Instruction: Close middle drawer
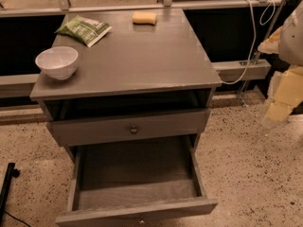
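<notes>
The grey cabinet (128, 56) stands in the middle of the view. Its middle drawer (137, 211) is pulled far out toward me, and its long shallow box (137, 174) is empty. The small knob on its front sits at the bottom edge of the view. Above it the top drawer (94, 129), with a dark knob (134, 130), stands out a little from the cabinet. The lowest drawer is hidden. My gripper (277, 110) hangs at the right edge, above the floor, well to the right of the cabinet and apart from both drawers.
On the cabinet top are a white bowl (57, 62) at front left, a green snack bag (84, 30) at back left and a yellow sponge (144, 17) at the back. A white cable (251, 46) hangs at the right. A black bar (5, 186) lies on the speckled floor at left.
</notes>
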`<state>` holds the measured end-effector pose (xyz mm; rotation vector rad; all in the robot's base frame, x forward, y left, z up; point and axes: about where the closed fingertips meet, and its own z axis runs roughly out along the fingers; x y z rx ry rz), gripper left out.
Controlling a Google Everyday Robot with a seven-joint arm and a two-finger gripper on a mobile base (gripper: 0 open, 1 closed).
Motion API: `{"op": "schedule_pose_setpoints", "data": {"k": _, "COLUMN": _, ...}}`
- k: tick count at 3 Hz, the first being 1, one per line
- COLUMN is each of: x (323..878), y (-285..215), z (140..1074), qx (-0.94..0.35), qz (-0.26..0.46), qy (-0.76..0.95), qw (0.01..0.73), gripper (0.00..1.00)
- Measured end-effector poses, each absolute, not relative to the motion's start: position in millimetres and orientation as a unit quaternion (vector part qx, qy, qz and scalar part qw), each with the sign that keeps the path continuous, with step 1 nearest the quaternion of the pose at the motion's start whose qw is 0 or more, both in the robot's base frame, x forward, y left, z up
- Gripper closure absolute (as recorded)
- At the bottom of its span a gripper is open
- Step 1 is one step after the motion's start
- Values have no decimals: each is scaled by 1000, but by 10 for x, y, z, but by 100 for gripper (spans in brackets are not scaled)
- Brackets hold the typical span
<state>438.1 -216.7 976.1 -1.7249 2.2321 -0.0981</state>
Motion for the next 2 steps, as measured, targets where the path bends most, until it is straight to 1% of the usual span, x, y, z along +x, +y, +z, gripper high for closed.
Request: {"op": "schedule_pose_setpoints", "data": {"k": 2, "x": 4397, "y": -2150, "z": 9695, "qx": -603, "qz": -28, "qy": 781, "qw": 161, "gripper": 0}}
